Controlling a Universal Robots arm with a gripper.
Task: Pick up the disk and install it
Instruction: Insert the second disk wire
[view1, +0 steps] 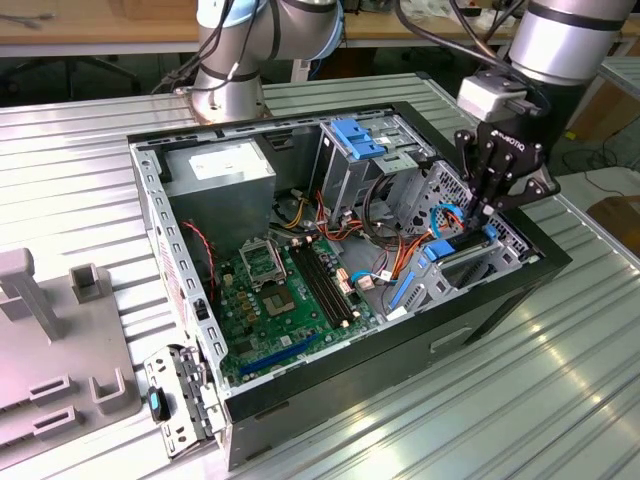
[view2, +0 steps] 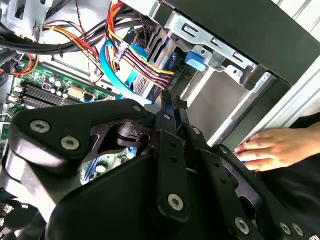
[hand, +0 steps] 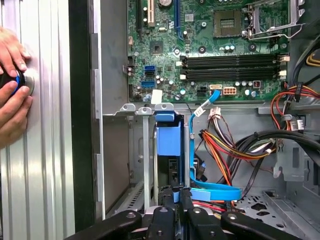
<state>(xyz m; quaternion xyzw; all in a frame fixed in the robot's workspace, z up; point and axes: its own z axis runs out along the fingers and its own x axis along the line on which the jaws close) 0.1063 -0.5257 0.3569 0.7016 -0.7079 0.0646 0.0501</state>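
Disk (hand: 168, 142), blue-framed, sits edge-on in the drive bay at the computer case's (view1: 520, 285) right end in the exterior view. Gripper (view1: 487, 207) pinches its top edge, fingers narrow. Loose cables (hand: 220, 145) crowd just beside; they could snag if the disk tilts.

The work surface was a ribbed, silver-grey metal bench (view1: 420, 420) with long parallel grooves, evenly lit with soft reflections along the ridges. Behind it, along the top of the exterior view, ran a light wooden tabletop (view1: 90, 22) with dark shadow beneath. At the exterior view's left, a pale grey plastic fixture plate with upright blocks and slots (view1: 55, 350) lay on the bench. At the exterior view's right edge, beyond the bench, stood a brown cardboard-coloured surface (view1: 612, 108).
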